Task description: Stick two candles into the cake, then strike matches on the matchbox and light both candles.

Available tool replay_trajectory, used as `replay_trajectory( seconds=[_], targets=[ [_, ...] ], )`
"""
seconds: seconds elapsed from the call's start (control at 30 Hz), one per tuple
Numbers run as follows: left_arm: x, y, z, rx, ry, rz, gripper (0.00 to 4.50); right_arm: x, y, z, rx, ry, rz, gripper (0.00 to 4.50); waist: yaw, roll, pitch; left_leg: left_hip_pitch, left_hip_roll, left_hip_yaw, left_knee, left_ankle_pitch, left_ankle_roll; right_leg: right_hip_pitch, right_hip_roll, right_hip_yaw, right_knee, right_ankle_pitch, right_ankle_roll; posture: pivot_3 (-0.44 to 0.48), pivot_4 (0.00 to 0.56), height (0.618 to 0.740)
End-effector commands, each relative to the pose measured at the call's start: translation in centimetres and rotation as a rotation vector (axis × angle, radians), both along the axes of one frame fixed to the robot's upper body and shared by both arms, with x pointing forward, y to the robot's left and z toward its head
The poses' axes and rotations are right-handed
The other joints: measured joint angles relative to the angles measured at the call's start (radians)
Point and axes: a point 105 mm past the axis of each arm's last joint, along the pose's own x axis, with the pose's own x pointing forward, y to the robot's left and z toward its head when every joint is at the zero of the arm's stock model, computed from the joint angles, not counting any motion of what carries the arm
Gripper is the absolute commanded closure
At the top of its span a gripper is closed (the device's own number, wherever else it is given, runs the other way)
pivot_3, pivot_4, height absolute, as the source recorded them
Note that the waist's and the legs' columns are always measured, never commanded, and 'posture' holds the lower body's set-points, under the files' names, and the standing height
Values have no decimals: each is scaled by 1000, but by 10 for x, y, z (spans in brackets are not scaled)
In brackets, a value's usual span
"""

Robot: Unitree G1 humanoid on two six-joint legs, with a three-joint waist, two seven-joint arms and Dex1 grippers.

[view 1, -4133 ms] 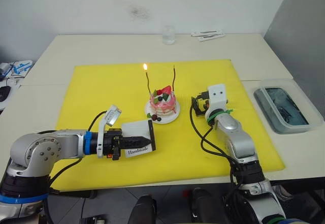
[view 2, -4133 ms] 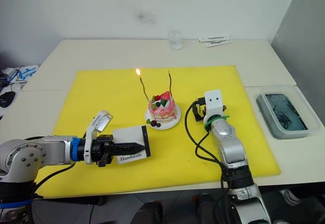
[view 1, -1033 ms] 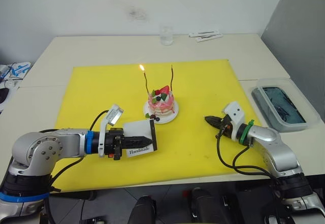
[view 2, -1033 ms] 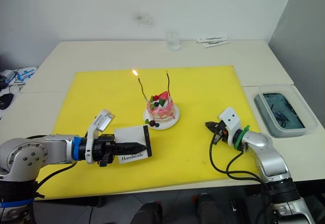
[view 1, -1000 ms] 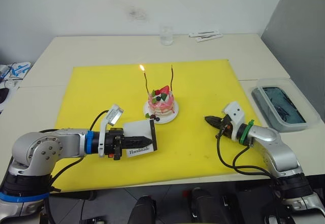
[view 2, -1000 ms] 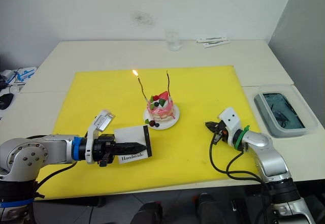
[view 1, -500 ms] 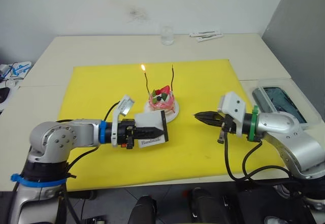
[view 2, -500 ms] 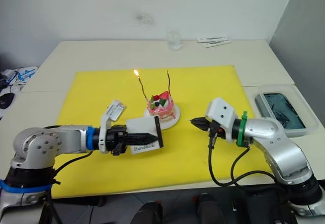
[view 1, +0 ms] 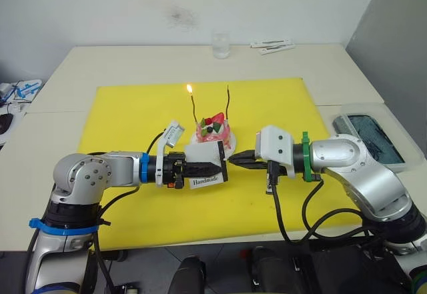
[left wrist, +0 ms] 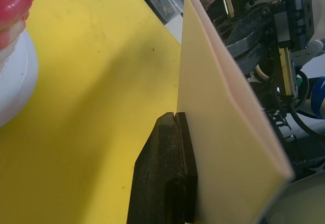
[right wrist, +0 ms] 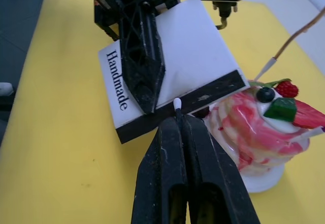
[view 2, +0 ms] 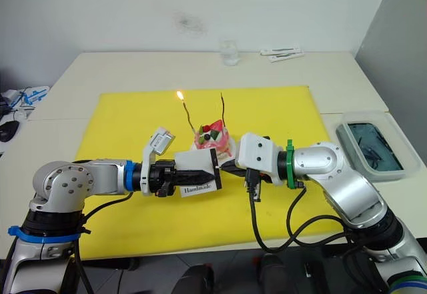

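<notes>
**Match head at the striking strip, second candle waiting**

From the head views, both arms meet low over the yellow mat, just in front of the cake. The left gripper is clamped on the matchbox, holding it off the mat with its black strip turned toward the other arm, which I take to be an offer of the strip for striking. The right gripper reaches in from the opposite side, its tip right at that edge. Two candles stand in the cake, long axes roughly upright: the left candle burns with a small flame, the right candle is unlit. So I judge this to be the second match's strike.

In the left wrist view, the black fingers are pressed together on the matchbox, seen edge-on, its flat face running away from the camera toward the right arm's hardware.

In the right wrist view, the fingers are pinched shut on a match. Only its pale head pokes out past the tips. Its long axis follows the fingers, pointing squarely at the black striking strip, touching it or nearly so. The "Handmade" face of the matchbox faces the camera, and the cake sits just beside the strip.
</notes>
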Motion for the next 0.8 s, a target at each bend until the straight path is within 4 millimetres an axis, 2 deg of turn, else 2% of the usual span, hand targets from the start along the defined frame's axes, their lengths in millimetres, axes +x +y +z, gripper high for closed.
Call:
replay_trajectory(
  seconds=[0.03, 0.8],
  targets=[
    [-1, 2, 4, -1, -19, 3, 4500, 0, 2, 8, 1, -52, 22, 4469, 0, 0, 0, 0, 0, 0, 0, 0, 0, 0, 0, 0, 0, 0, 0, 0, 150, 740],
    [-3, 0, 10, -34, -32, -20, 4500, 8, 4, -10, -76, -64, 51, 4469, 0, 0, 0, 0, 0, 0, 0, 0, 0, 0, 0, 0, 0, 0, 0, 0, 150, 740]
  ],
)
